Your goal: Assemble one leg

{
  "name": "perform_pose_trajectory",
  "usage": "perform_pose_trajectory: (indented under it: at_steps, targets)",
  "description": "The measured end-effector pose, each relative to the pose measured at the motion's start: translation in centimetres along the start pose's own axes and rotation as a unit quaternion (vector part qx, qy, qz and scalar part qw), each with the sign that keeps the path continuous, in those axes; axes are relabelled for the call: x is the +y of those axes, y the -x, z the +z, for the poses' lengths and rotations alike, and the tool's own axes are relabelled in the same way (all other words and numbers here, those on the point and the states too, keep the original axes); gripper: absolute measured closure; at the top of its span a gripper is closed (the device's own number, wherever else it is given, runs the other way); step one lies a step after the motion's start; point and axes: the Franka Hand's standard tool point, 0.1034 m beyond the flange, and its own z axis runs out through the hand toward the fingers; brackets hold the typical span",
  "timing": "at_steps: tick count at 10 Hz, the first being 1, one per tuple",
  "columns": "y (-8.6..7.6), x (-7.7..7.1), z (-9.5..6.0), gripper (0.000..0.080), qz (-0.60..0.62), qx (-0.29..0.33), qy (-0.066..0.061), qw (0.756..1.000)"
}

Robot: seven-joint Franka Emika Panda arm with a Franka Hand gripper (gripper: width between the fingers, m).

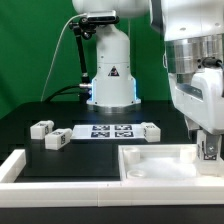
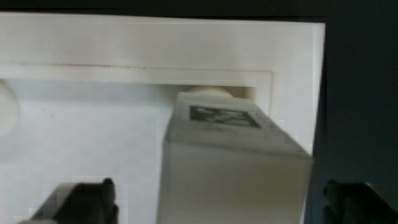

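A leg [image 2: 231,140], a white block with a black-and-white tag, stands at an inner corner of the large white rimmed tray-like part [image 2: 160,45]. My gripper [image 2: 214,205] is open and straddles this leg, with a gap showing on each side between the fingers [image 2: 80,200] and the block. In the exterior view my gripper [image 1: 208,156] is low over the tray part's [image 1: 150,165] right end, and the leg [image 1: 211,148] is mostly hidden between the fingers.
Two more legs [image 1: 40,127] [image 1: 57,140] lie at the exterior view's left and another [image 1: 150,130] beside the marker board [image 1: 105,132]. The arm's base [image 1: 110,75] stands behind. A white border piece [image 1: 12,165] runs along the front left.
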Motion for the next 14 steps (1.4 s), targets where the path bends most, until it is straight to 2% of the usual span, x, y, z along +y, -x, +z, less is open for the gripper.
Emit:
perform_pose_trajectory:
  at_steps: [1,5,8,10,13,14]
  targets:
    - [0.1,-0.03,-0.02,0.0165,-0.055,0.0,0.0,0.999]
    - [0.57,0.0,0.03,0.015,-0.268,-0.005,0.009,0.963]
    - [0.54,-0.47,0.01,0.015,-0.459,0.007,0.03,0.888]
    - [0.7,-0.62,-0.08,0.015,-0.535,0.009,0.046,0.843]
    - [0.85,-0.66,-0.08,0.015,-0.651,0.006,0.05,0.758]
    - [0.83,-0.66,-0.08,0.015,-0.653,0.006,0.05,0.755]
